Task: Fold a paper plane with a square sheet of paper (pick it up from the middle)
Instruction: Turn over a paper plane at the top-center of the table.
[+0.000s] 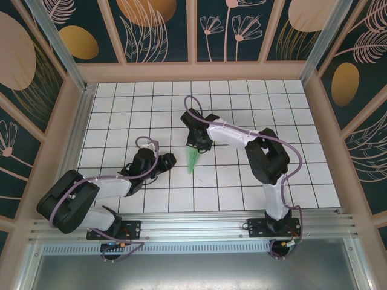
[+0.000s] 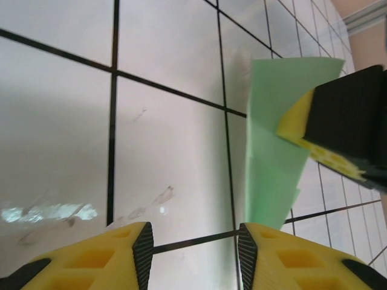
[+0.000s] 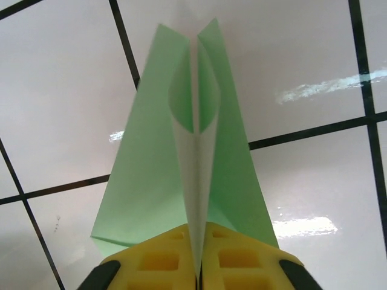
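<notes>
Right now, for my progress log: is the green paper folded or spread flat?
Folded: the paper plane shows a centre crease and two wings, pinched by the right gripper.

No legible text, label, brand, number or sign anywhere.
</notes>
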`<state>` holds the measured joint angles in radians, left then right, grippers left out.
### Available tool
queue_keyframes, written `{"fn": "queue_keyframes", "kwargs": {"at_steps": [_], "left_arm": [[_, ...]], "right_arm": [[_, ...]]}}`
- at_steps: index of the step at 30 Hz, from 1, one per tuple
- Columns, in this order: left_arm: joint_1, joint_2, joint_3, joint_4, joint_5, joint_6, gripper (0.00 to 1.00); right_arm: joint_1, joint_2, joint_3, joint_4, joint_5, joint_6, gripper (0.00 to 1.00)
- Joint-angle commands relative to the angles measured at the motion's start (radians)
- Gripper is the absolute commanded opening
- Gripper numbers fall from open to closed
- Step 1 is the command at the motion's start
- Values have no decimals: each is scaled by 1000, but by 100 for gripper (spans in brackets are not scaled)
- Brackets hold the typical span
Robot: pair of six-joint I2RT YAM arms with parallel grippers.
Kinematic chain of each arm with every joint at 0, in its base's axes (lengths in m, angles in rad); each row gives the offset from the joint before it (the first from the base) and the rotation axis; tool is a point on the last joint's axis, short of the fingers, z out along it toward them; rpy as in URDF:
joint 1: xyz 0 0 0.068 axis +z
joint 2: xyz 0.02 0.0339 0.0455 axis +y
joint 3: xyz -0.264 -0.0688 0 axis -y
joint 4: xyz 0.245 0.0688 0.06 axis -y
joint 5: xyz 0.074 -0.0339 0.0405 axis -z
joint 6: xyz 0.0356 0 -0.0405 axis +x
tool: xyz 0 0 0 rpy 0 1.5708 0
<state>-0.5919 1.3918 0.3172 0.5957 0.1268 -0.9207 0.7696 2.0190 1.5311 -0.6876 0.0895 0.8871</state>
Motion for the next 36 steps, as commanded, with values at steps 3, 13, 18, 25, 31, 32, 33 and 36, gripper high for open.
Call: {"fn": "queue_keyframes", "kwargs": {"at_steps": [3,13,18,25,31,32,33,36], "left_arm": [[-2,-19,-18,49,-45,-20,46],[0,-21,-31,54,-53,-44,46],[5,-49,-42,34,-78,-37,47],[16,-104,-60,-28,-149,-37,48],[23,-140,-69,-68,-182,-27,49],[24,-142,-70,-68,-181,-27,49],[23,-142,-70,-69,-180,-26,49],[23,-137,-72,-67,-179,-27,49]], "right_arm": [[17,16,54,-77,-28,-27,30],[59,-22,26,-85,-64,7,44],[86,-15,37,-145,-7,58,47],[118,-6,54,-171,18,100,47],[123,30,62,-168,-4,104,40],[124,35,66,-169,-5,105,40],[124,40,69,-169,-5,104,40],[123,52,72,-169,-11,100,39]]}}
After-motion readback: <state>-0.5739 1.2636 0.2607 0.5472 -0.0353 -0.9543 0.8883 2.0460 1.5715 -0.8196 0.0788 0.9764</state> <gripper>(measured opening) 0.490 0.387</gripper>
